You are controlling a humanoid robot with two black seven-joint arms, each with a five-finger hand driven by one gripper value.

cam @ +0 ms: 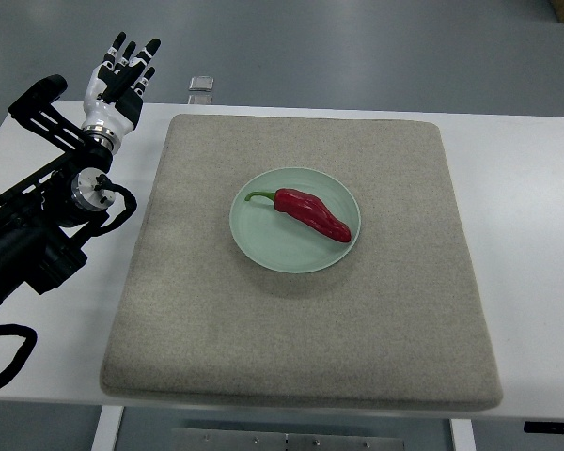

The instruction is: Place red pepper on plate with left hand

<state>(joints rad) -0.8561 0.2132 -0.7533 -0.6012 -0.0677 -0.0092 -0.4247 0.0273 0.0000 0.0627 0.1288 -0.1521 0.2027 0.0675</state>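
On the plate (254, 240) at the mat's (395, 310) middle we see the pepper (312, 212) lying already; our left hand (120, 73), far off, fingers straight, holds nothing. We judge placing done, only resting left.

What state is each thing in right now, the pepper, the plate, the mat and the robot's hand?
red pepper: lying on its side inside the plate, stem toward the left, nothing holding it.
plate: upright on the mat, holding the pepper.
mat: flat on the table, under the plate.
left hand: off the mat at the table's far left corner, fingers extended, holding nothing.
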